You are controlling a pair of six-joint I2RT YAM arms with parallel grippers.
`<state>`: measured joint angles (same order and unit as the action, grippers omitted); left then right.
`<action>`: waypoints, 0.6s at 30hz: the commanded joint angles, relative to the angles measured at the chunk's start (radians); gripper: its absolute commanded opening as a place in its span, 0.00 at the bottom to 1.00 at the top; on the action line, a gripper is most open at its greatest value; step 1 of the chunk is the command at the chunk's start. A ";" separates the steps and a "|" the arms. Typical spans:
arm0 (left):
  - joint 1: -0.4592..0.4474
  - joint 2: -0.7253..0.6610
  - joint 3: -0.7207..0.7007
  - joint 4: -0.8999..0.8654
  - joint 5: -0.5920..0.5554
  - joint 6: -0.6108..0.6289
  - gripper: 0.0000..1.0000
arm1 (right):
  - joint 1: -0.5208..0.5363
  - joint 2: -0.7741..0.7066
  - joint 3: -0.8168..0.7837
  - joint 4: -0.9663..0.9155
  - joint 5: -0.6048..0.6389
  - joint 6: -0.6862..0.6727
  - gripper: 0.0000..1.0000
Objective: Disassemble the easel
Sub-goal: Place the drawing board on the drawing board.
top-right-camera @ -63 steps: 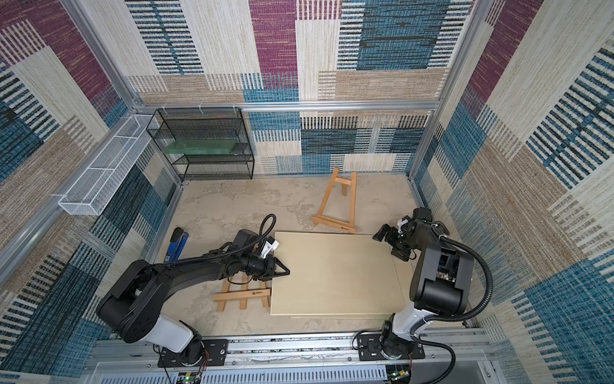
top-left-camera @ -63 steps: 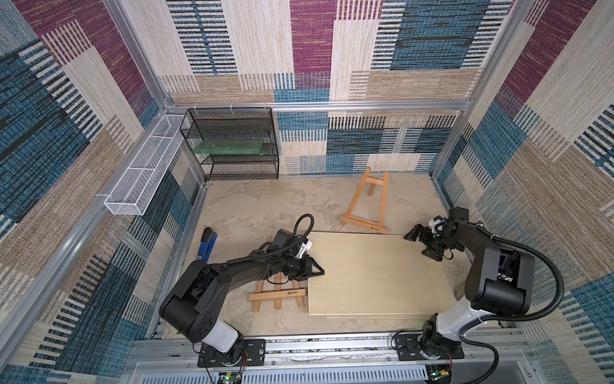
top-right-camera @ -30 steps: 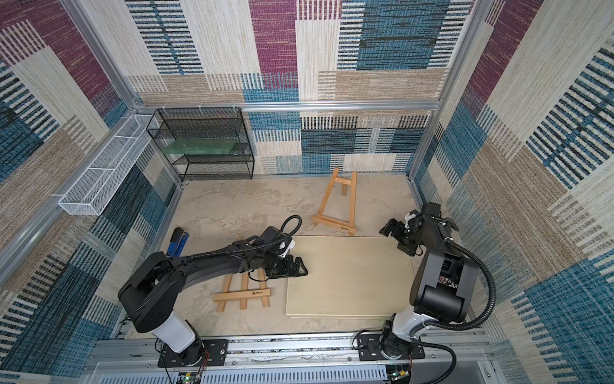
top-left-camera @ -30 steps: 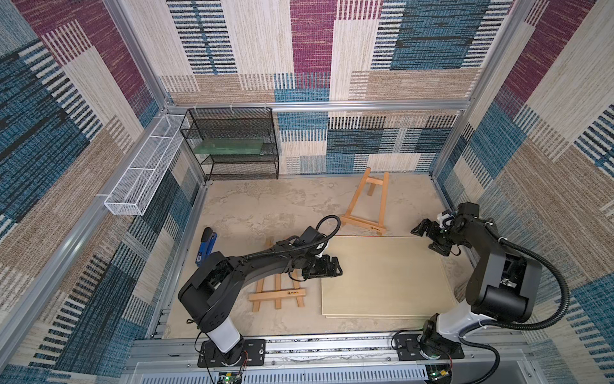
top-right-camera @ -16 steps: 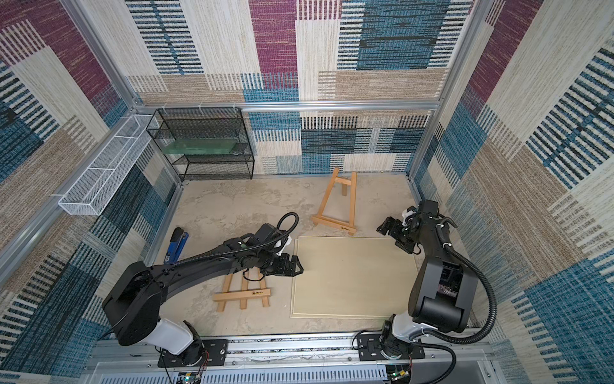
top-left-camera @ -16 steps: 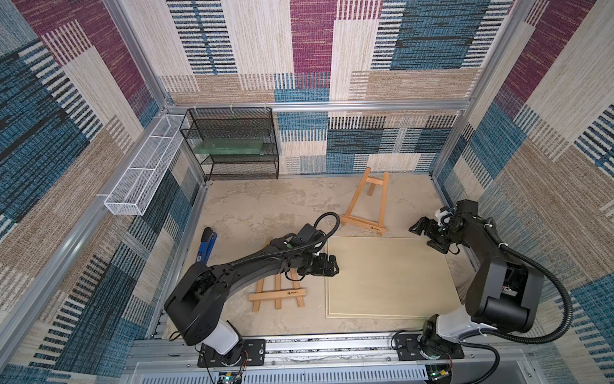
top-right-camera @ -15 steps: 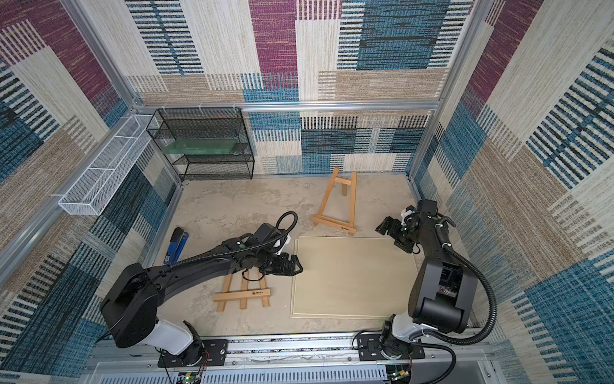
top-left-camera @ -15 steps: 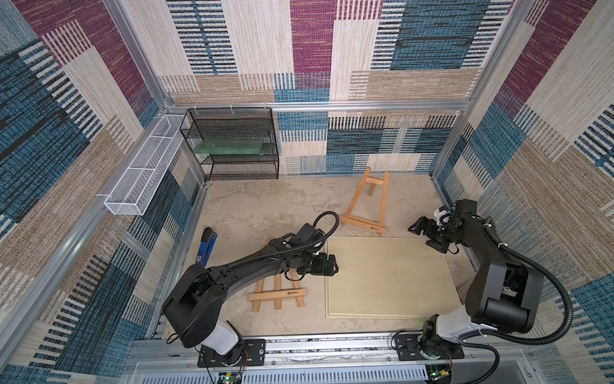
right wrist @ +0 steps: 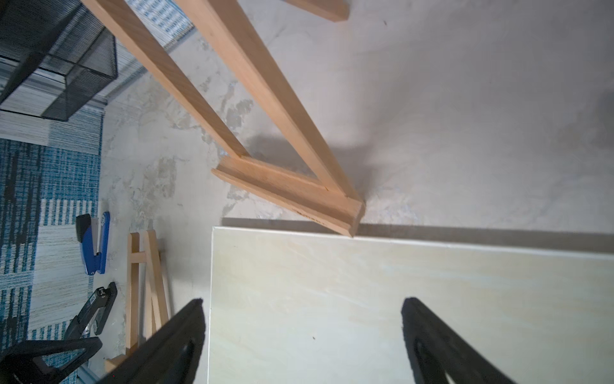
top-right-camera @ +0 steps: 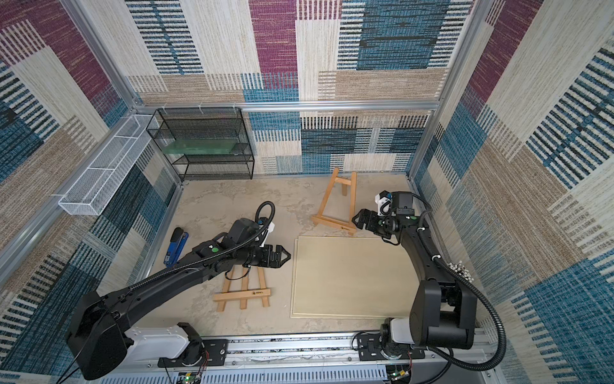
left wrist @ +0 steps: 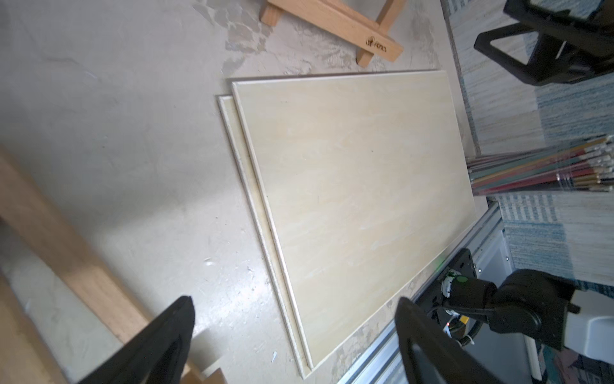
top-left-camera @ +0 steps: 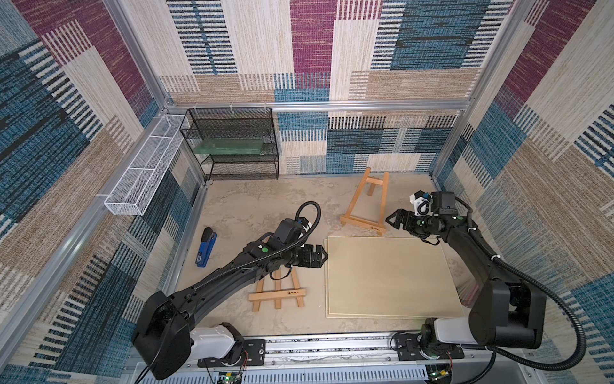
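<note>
Left tool (top-left-camera: pixel 321 256) gapes wide, empty, at the left edge of the stacked boards (top-left-camera: pixel 388 276); contact unclear. Right tool (top-left-camera: pixel 392 221) is wide open, empty, just beside the standing easel (top-left-camera: pixel 362 224), far centre-right. The second easel (top-left-camera: pixel 277 295) lies flat, near left.

Open floor (top-left-camera: pixel 259 199) between wire shelf (top-left-camera: pixel 232 146) and standing easel (top-left-camera: pixel 363 225); stacked boards (top-left-camera: pixel 388 276), lying easel (top-left-camera: pixel 277 294) low obstacles nearer.

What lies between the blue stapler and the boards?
The lying easel, its top end under the left arm, as both top views show.
</note>
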<state>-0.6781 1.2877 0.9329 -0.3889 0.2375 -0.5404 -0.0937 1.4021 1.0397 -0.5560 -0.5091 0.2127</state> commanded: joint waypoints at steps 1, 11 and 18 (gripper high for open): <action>0.042 -0.017 -0.002 0.024 0.042 0.046 0.96 | 0.008 0.056 0.031 0.142 -0.031 0.007 0.95; 0.106 -0.034 -0.018 0.045 0.087 0.035 0.96 | 0.093 0.219 0.126 0.341 0.083 0.016 0.90; 0.123 -0.071 -0.042 0.033 0.078 0.028 0.96 | 0.126 0.250 0.027 0.447 0.176 0.042 0.78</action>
<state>-0.5625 1.2320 0.8974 -0.3637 0.3141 -0.5106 0.0196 1.6482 1.0977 -0.2016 -0.3943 0.2363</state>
